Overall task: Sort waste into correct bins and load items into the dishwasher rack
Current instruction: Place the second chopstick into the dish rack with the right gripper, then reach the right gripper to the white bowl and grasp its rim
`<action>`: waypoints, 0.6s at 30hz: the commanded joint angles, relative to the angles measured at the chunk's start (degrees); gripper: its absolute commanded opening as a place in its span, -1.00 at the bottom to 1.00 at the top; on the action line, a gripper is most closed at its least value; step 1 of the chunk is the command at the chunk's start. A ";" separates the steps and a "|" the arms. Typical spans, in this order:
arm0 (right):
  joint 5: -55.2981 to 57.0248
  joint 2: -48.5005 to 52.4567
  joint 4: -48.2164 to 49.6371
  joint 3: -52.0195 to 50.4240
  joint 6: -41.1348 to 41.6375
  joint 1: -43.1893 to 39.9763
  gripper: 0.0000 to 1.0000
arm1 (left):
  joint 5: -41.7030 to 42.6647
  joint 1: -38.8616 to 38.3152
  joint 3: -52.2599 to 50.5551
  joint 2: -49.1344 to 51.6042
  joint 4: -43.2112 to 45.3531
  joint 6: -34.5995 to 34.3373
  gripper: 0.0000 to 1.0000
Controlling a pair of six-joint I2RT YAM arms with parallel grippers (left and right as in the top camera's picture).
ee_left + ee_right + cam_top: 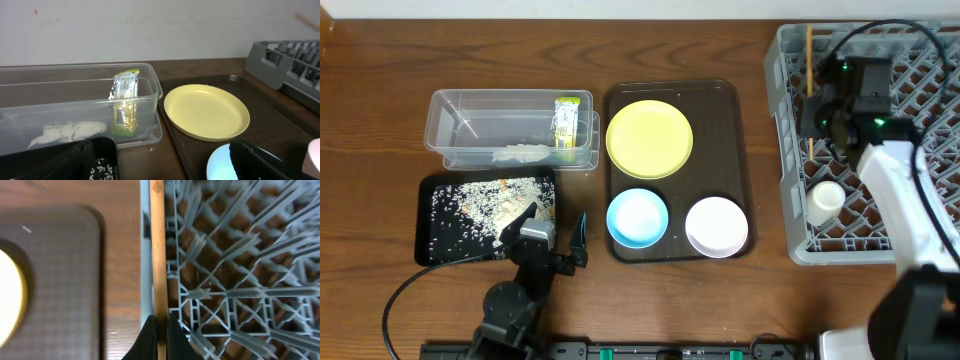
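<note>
Right up close, the right fingers [175, 335] are pinching a wooden chopstick [158, 255], which runs straight along the wall of the grey dishwasher rack [240, 280] on its side nearest the dark brown serving tray [735, 150]. Inside the rack, a white cup [825, 200] sits near that same wall. On the brown tray wait the pale yellow plate [649, 139], the light blue bowl [637, 218] and the pinkish-white bowl [717, 226], each apart from the others. Further left, the clear tub [445, 125] holds the green-and-yellow snack wrapper [565, 120], propped against its end wall, and the crumpled white paper [520, 154]. Just below it, the black tray [425, 220] is strewn with rice scraps [480, 200]. The left fingers [582, 235] are spread wide and hold nothing, low over the tabletop [380, 60] between the black tray and the blue bowl.
</note>
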 commanded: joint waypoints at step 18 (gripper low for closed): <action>-13.20 -8.02 -23.76 0.13 1.99 17.62 0.00 | -0.24 0.31 -1.88 -0.46 -0.85 0.55 0.77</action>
